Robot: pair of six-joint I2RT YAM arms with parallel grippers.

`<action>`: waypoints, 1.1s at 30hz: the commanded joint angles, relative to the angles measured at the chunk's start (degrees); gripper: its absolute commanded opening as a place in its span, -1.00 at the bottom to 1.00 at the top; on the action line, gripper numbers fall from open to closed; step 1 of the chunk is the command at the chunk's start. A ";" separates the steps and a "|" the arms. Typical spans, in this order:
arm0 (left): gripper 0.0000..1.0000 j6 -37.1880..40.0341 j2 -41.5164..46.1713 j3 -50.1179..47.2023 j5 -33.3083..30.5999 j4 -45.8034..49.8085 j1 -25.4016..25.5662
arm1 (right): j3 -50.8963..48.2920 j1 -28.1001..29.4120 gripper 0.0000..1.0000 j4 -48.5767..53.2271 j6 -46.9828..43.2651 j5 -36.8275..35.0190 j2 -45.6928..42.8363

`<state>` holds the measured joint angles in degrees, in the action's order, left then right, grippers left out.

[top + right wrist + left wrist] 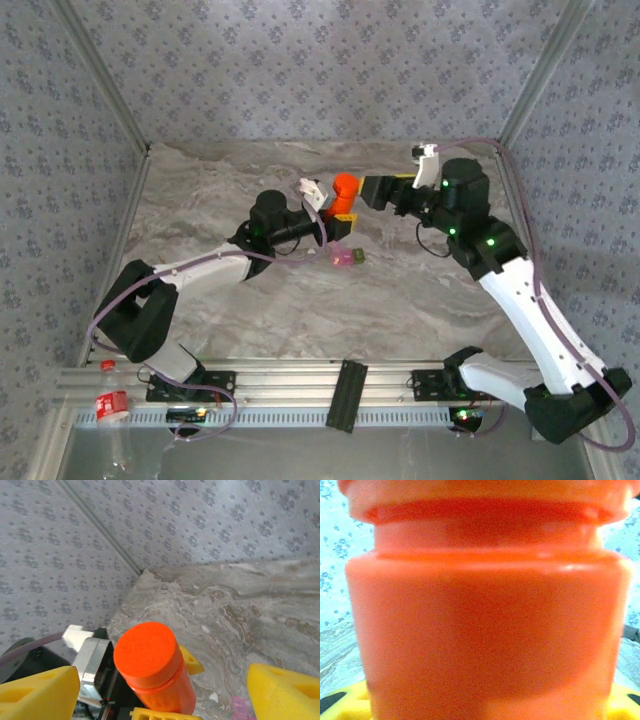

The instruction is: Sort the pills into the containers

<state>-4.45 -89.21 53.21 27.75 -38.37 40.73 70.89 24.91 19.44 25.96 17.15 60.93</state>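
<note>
Yellow fingers (350, 707) of the left gripper (341, 214) are clamped around the lower body of an upright orange bottle (346, 186) near the middle of the marbled grey table (200, 200). Whether the bottle's base rests on the surface cannot be told. The right gripper (370, 190) hovers at the bottle's flat orange cap (146, 649), jaws spread wide, with a yellow foam pad (285, 690) on either side and neither touching it.

The containers (345, 257) lie on the table just nearside of the left gripper, toward the arm bases, close to the bottle but apart from it and in no grip. They are a small joined pair of boxy cells: a translucent pink compartment (337, 257) on the left and an olive-green compartment (354, 258) on the right. Their contents are too small to make out.

At the near left corner, below the mounting rail, lies a clear plastic bottle (112, 403) with a red label, its writing too small to read. Patterned grey-blue walls (320, 70) enclose the workspace.
</note>
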 commanded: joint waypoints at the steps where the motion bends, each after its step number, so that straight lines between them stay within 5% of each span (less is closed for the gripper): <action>1: -1.00 0.72 2.70 2.88 7.35 -2.21 -0.86 | 0.30 -3.02 0.75 1.99 -7.12 11.87 0.06; 11: -1.00 2.82 2.06 8.30 20.07 9.76 -1.42 | 14.42 -6.10 0.79 18.57 -22.43 26.16 10.31; 26: -1.00 5.58 1.26 9.84 21.32 15.50 -1.61 | 15.86 -5.29 0.65 21.84 -24.67 28.22 14.26; 33: -1.00 5.59 0.89 10.43 21.20 15.95 -1.60 | 16.42 -5.03 0.40 22.82 -25.03 28.20 15.52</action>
<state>0.01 -88.92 61.23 47.18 -21.56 39.46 85.06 19.53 40.58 1.89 44.40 75.88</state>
